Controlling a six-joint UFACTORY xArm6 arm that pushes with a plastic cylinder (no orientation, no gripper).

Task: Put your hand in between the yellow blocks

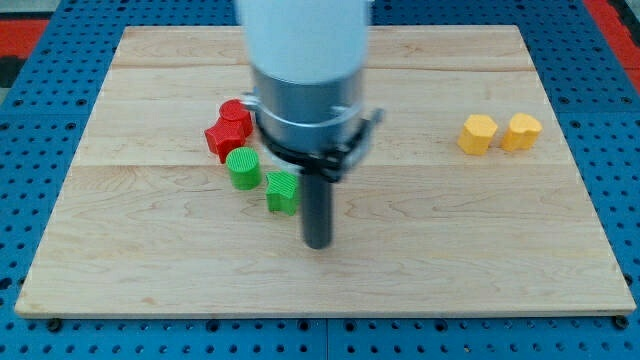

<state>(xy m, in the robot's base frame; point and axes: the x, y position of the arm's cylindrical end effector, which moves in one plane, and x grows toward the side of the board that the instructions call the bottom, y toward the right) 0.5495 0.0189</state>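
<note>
Two yellow blocks sit close together at the view's right: a yellow hexagon-like block (477, 134) and, to its right, a yellow heart-like block (521, 131), with a narrow gap between them. My tip (317, 243) rests on the wooden board (450, 250) near the middle, far to the left of the yellow blocks. It stands just right of and below a green block (282, 191).
A green cylinder (243, 167) lies left of the green block. Two red blocks (228, 127) touch each other above the cylinder, partly behind the arm's grey and white body (305, 70). A blue pegboard (610, 120) surrounds the board.
</note>
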